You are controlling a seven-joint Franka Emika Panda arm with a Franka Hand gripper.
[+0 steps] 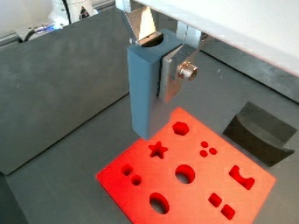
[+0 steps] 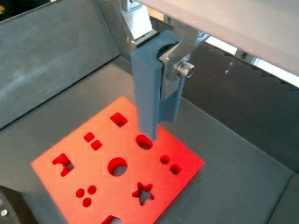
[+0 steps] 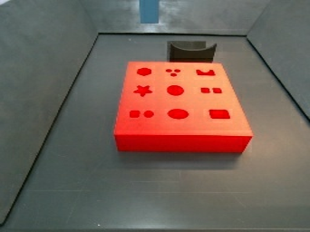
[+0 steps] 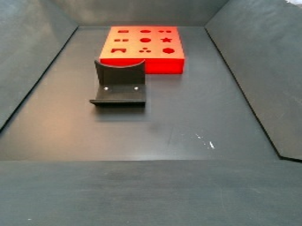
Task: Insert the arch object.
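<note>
Grey walled bin, dark floor. In both wrist views the gripper (image 1: 153, 87) hangs high over the red board (image 1: 187, 179), a tall blue block held; can't tell how wide the fingers are. The arch object (image 1: 261, 131) sits on the floor just off the board's edge. In a side view the arch object (image 4: 119, 82) touches the red board (image 4: 144, 48), with open floor around.

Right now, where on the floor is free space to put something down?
The floor is bare from the fixture to the near edge, and along both side walls of the red board. Between fixture and board it is tight. The hand hangs above the board.
</note>
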